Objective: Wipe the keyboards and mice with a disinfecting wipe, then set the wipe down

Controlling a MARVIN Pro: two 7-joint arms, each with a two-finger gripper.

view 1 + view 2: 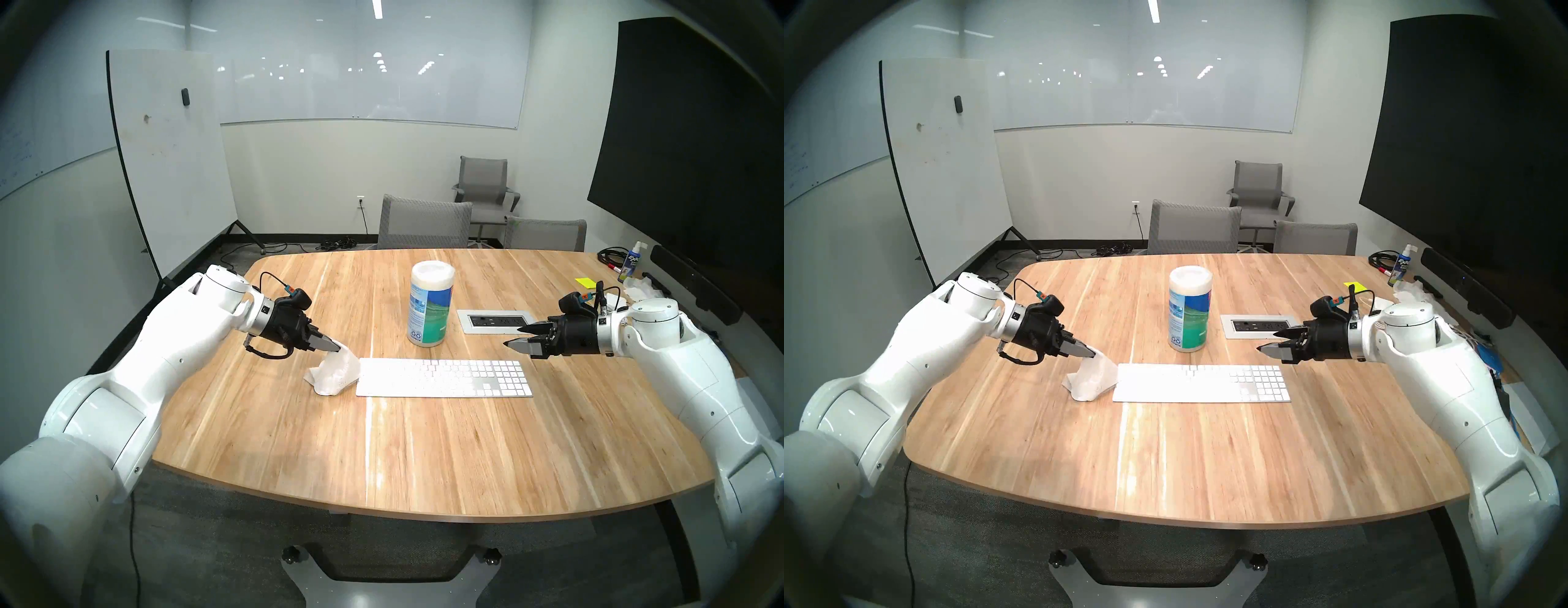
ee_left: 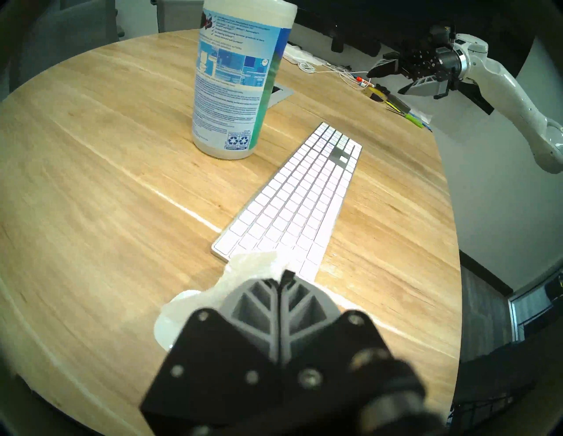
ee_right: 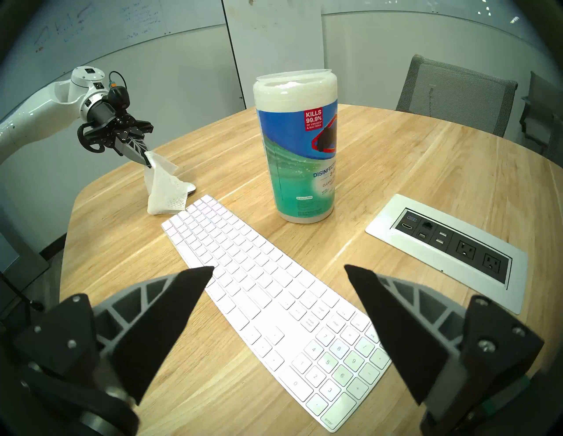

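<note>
Left gripper (image 1: pixel 335 347), left of centre, pinches the wipe (image 1: pixel 333 373), which drapes to the counter (image 1: pixel 424 446) just beside the keyboard's (image 1: pixel 445 378) left end; right gripper (image 1: pixel 519 337) hangs spread and empty; mouse partly hidden under the wipe; next, keep the wipe on the mouse.
</note>
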